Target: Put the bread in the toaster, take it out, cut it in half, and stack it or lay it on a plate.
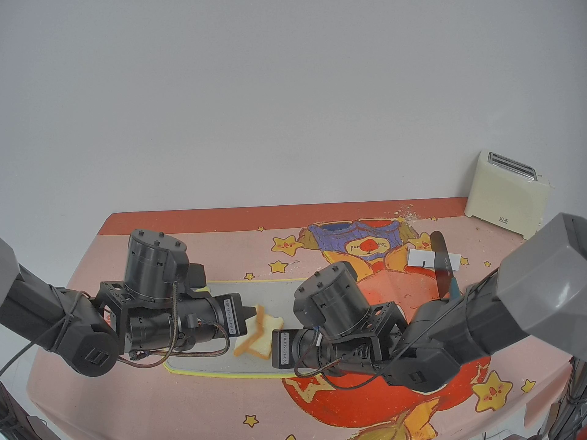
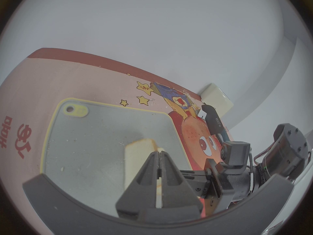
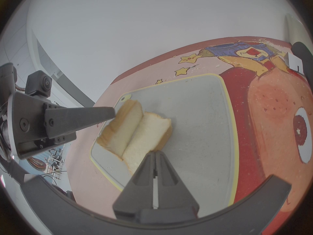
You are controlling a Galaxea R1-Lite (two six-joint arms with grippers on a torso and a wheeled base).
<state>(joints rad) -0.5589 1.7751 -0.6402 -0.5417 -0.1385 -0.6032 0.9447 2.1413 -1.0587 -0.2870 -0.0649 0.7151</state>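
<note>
Two halves of a bread slice (image 1: 260, 335) meet in a shallow V over the grey cutting board (image 1: 281, 294). My left gripper (image 1: 247, 324) comes in from the left and is shut empty against the browner half (image 3: 122, 128), whose pale face shows beside its fingertips (image 2: 140, 155). From the right, my right gripper (image 1: 275, 349) is shut empty against the edge of the paler half (image 3: 148, 136). In the wrist views both pairs of jaws are pressed together, left gripper (image 2: 159, 157) and right gripper (image 3: 154, 155). The cream toaster (image 1: 507, 194) stands at the table's back right corner.
A black-bladed knife (image 1: 441, 261) with a teal handle lies right of the board, beside a white card (image 1: 425, 258). The table has a cartoon-printed pink cover. The board's far half (image 3: 202, 115) is bare apart from crumbs.
</note>
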